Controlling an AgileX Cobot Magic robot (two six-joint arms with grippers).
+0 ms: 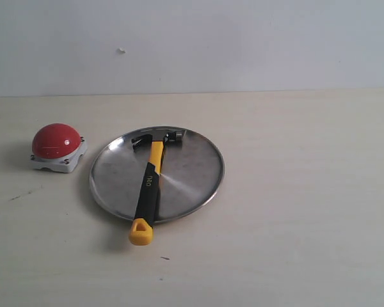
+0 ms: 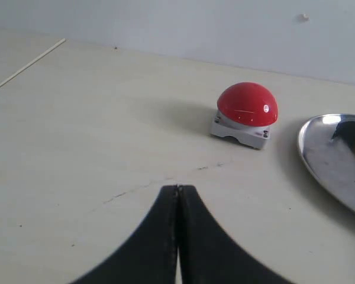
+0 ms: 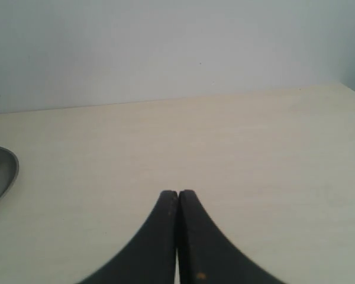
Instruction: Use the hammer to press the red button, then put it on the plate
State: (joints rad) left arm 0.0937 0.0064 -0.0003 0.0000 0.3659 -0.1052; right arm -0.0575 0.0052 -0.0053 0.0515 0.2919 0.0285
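- Exterior view: red button [image 1: 56, 142] at left on worktop [image 1: 307, 224], near plate [image 1: 192, 173].
- left gripper [image 2: 177, 190]: jaws closed, holding nothing, apart from red button.
- hammer [image 1: 150, 182] lies on plate, head at far side, yellow loop overhanging near rim.
- right gripper [image 3: 177, 193]: jaws closed, holding nothing.

The hammer [image 1: 148, 185] lies on the plate [image 1: 195, 169], its head toward the far rim and its handle end jutting past the near rim. The red button [image 1: 56, 142] sits on the tabletop [image 1: 294, 224] left of the plate, near but apart.
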